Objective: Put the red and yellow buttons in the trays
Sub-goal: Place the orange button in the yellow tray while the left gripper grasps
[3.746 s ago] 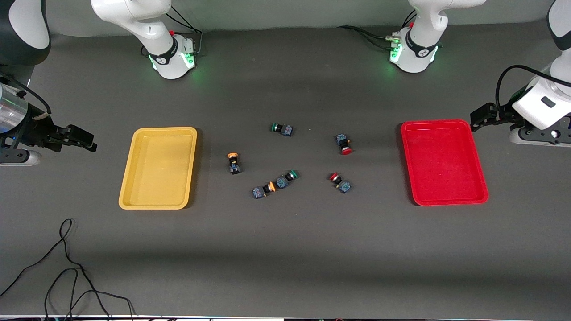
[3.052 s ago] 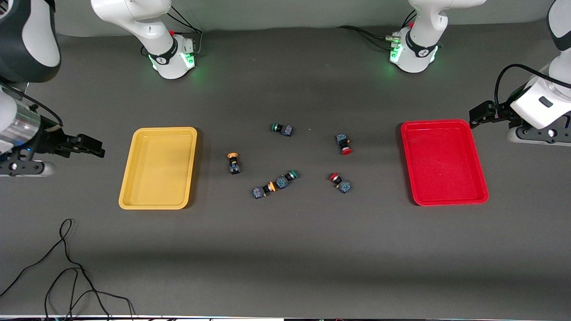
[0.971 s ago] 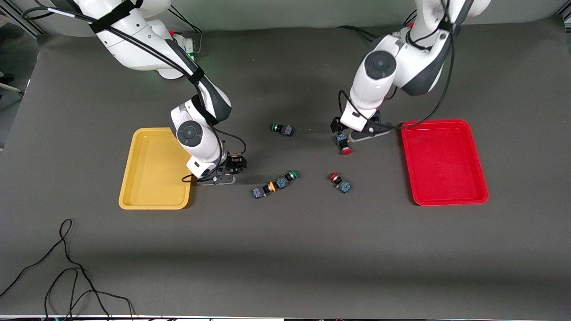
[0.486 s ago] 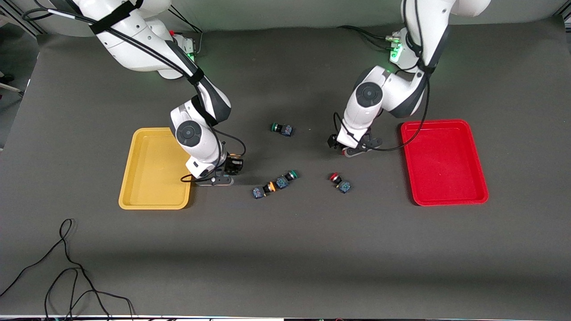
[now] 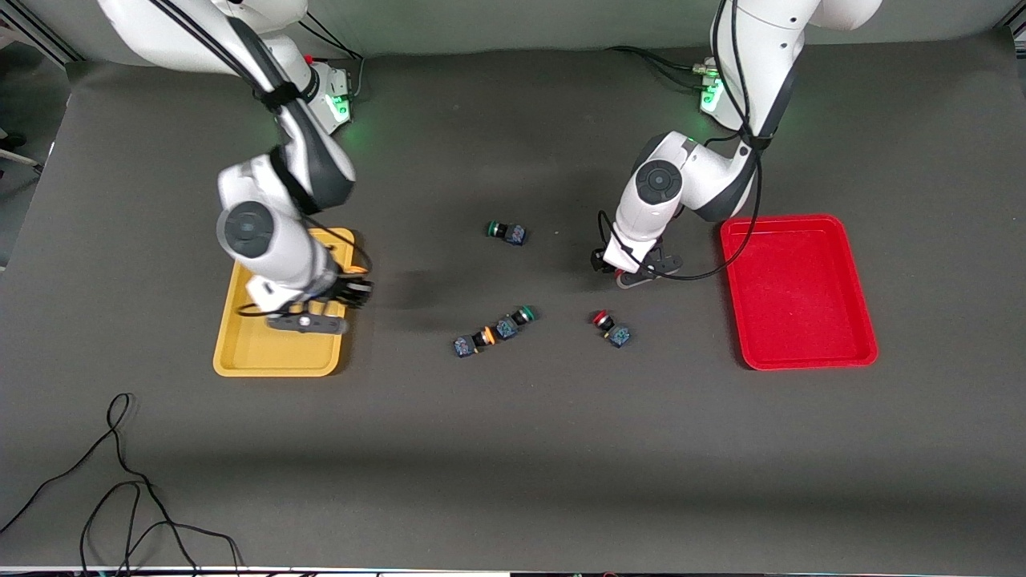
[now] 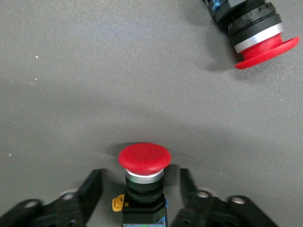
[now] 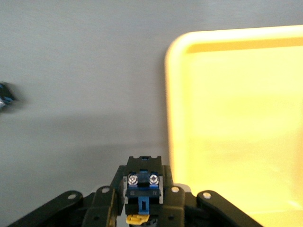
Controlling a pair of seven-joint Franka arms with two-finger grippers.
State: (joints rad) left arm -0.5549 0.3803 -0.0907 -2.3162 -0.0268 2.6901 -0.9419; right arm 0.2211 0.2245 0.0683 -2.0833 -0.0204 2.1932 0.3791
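The yellow tray point(image 5: 264, 353) lay toward the right arm's end of the table point(image 5: 513, 465) and the red tray point(image 5: 801, 292) toward the left arm's end, both bare of buttons. The right gripper point(image 5: 353, 290) hung over the yellow tray's rim on the side facing the table's middle, its fingers closed on a yellow-capped button point(image 7: 142, 189); the right wrist view showed the blue-grey base with two screws clamped between the pads, the tray's corner point(image 7: 227, 118) just beside it. The left gripper point(image 5: 619, 268) stood low at the table between the trays, nearer the red one, its fingers point(image 6: 90, 194) spread to either side of a red-capped button point(image 6: 143, 163) without touching it, the cap pointing away from the wrist. A second red-capped button point(image 5: 611, 328) lay nearer the front camera than that gripper, on its side. A second yellow-capped button point(image 5: 473, 341) lay mid-table, just beside a green-capped button point(image 5: 515, 320). Another green-capped button point(image 5: 505, 232) lay farther from the camera, well apart from them
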